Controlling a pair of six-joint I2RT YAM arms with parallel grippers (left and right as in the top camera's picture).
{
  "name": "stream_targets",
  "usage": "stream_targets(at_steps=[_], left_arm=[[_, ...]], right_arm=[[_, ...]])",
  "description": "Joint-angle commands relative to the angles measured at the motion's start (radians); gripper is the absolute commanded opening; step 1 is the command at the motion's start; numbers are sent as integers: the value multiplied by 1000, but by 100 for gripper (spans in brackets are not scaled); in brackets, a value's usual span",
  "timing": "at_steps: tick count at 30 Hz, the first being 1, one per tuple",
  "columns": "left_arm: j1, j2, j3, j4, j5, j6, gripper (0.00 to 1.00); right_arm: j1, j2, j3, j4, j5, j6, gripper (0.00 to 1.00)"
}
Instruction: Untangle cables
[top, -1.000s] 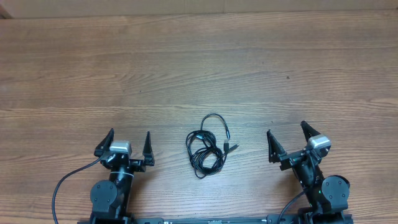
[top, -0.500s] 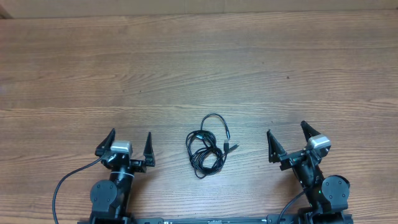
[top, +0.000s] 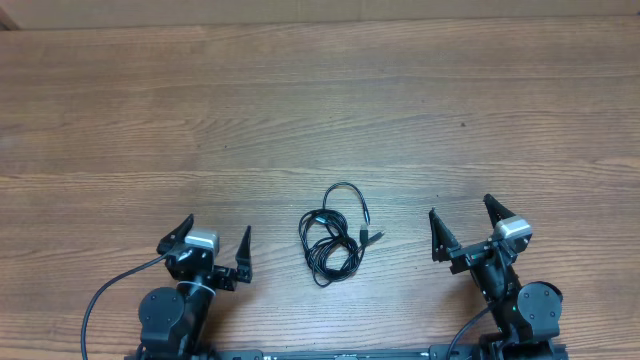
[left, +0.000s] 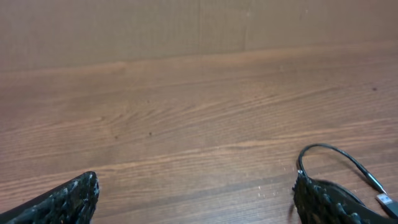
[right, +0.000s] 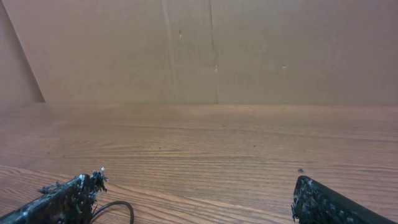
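You have the two thin black flexible cables (top: 333, 233) lying as one loosely coiled bundle on the brown wood-grain table (top: 300, 100). In the overhead view it is toward 6 o'clock from the table's middle, and a small silvery plug tip (top: 375, 236) pokes out at the bundle's 3 o'clock.

Your left gripper (top: 218, 226) sits at the bundle's 9 o'clock and your right gripper (top: 460, 206) at its 3 o'clock. Both are well apart from it, with their black fingers spread wide and holding nothing. The left wrist view catches a loop of cord at 4 o'clock in its frame, while the right wrist view shows only a sliver at 7 o'clock.

I judge that no untangling has begun and you are at the approach. Next, bring one gripper over the free plug end or an outer loop. Use the other to pin the rest of the coil, so the strands can be drawn apart.
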Motion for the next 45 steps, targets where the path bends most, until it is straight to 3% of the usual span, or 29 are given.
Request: stream_targets(at_steps=[1, 9, 32, 45], left_arm=[[6, -7, 56, -31, 11, 31, 100], [5, 97, 97, -34, 12, 35, 100], [5, 877, 330, 60, 65, 81, 100], [5, 941, 352, 55, 65, 80, 100]], right_arm=[[5, -8, -11, 6, -5, 0, 100], [5, -8, -11, 6, -5, 0, 100], [5, -8, -11, 6, -5, 0, 100], [6, -8, -11, 6, -5, 0, 100]])
